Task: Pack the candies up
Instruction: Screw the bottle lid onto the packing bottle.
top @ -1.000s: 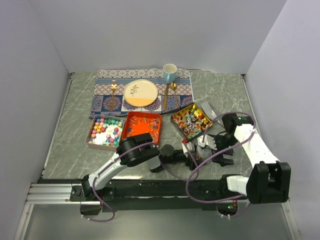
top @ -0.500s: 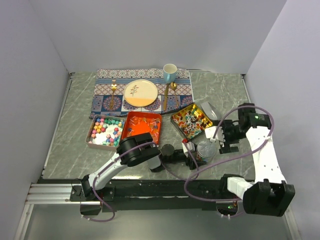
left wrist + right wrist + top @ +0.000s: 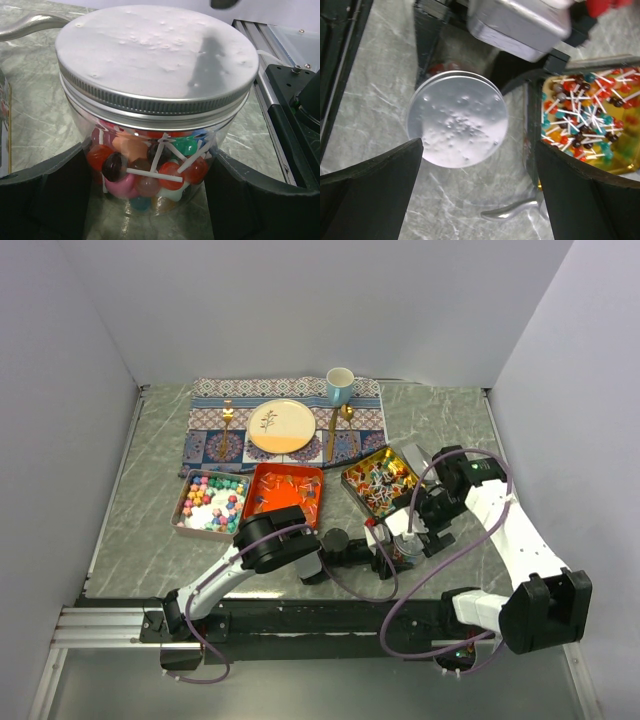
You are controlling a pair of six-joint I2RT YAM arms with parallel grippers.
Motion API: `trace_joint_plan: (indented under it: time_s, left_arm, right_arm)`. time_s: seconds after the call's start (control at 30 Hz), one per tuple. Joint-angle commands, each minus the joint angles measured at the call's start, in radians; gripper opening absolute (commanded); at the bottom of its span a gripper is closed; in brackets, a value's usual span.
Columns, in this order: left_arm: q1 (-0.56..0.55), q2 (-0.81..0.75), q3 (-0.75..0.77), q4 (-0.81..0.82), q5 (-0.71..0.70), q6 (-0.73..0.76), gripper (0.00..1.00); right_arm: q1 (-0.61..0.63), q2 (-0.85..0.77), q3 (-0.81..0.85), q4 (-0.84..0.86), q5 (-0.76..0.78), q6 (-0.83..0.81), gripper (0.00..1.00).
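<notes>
Snugly, left end effector (image 3: 150,192) clamps likely-slick, rigid clear jar (image 3: 212,131) of candies (image 3: 172,182); right end effector (image 3: 479,165) gapes empty above grippable ribbed silver lid (image 3: 155,50).

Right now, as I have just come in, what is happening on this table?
The left end effector grips a clear jar, which stands on the table with its metal lid on and lollipop-like candies inside. The right end effector hovers open above the lid, not gripping it. Behind them, three open tins hold more sweets.
</notes>
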Motion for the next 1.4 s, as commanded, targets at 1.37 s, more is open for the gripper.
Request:
trace_joint_plan:
  time_s: [1.37]
  left_arm:
    - [0.018,0.261,-0.088,-0.300,-0.050,-0.191,0.01]
  right_arm:
    - [-0.095,0.050,-0.206,-0.116,0.262,0.234,1.00]
